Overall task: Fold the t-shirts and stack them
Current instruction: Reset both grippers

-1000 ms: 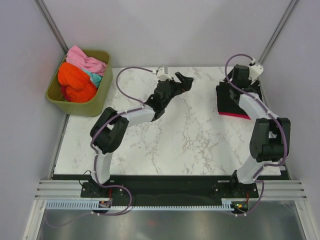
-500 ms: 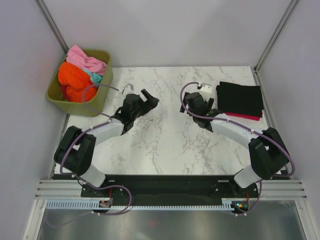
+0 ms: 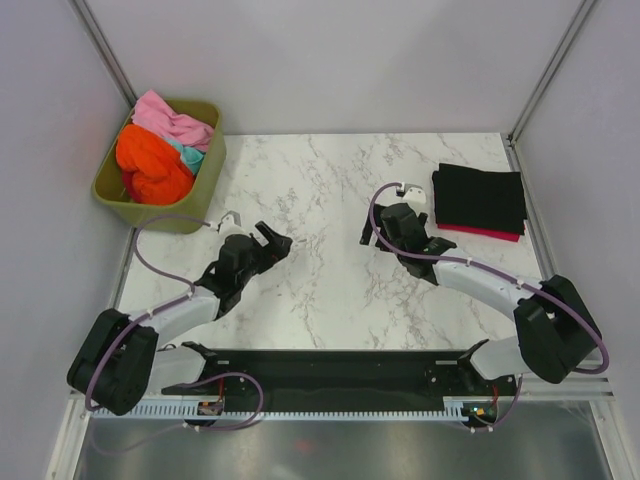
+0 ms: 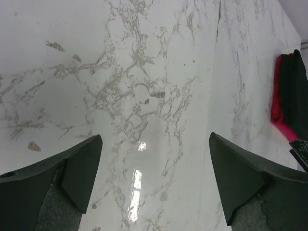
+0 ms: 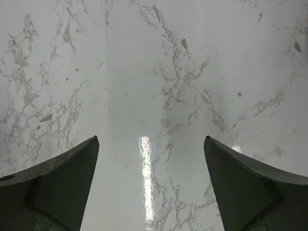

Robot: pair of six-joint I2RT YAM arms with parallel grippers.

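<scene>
A folded black t-shirt (image 3: 480,196) lies on a folded crimson one (image 3: 478,234) at the table's back right; the left wrist view catches their edge, the crimson t-shirt (image 4: 277,107) under the black one (image 4: 294,96). Orange (image 3: 150,165), pink (image 3: 172,118) and teal (image 3: 193,156) t-shirts are heaped in the tub. My left gripper (image 3: 272,240) (image 4: 154,144) hangs open over bare marble at left centre. My right gripper (image 3: 375,232) (image 5: 150,144) is open over bare marble, left of the folded stack. Neither holds anything.
An olive-green plastic tub (image 3: 200,196) stands on the table's back left corner. Grey walls and metal posts enclose the marble table (image 3: 330,290). Purple cables loop from both wrists.
Both arms have drawn back toward the near edge. The left gripper came down and left from the table's back centre; the right gripper left the stack and moved to the middle.
</scene>
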